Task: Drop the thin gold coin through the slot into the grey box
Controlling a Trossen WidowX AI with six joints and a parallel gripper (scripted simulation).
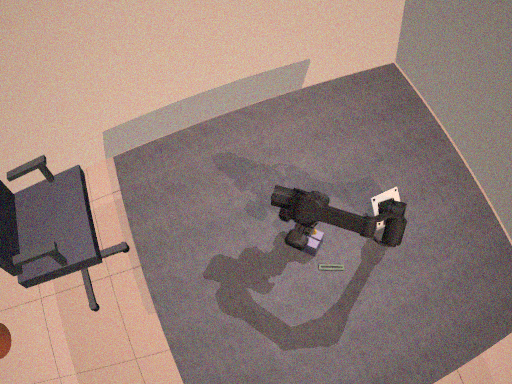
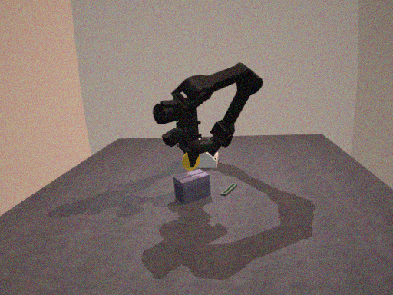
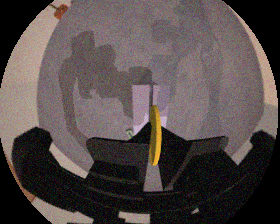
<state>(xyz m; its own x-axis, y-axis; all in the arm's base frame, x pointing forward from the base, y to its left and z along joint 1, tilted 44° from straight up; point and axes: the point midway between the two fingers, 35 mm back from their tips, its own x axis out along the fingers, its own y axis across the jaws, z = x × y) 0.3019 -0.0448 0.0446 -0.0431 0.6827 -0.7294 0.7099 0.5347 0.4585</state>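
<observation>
The gold coin (image 2: 186,162) (image 3: 156,135) (image 1: 314,232) stands upright on its edge between the fingertips. My gripper (image 2: 192,165) is shut on it and holds it above the box. The closed grey box (image 2: 193,189) (image 1: 315,243) (image 3: 141,102) stands below, its slot running along the lid. In the wrist view the coin appears nearly in line with the slot and covers its near part. In the exterior view a gap shows between coin and lid. The arm hides part of the box in the top view. The green holder (image 1: 331,267) (image 2: 229,189) (image 3: 130,133) is empty beside the box.
The arm's white base plate (image 1: 393,193) (image 2: 210,161) is at the back in the exterior view. A dark office chair (image 1: 55,224) stands beyond the table's left edge in the top view. The arm's shadow falls across the table (image 1: 210,344) (image 2: 77,256).
</observation>
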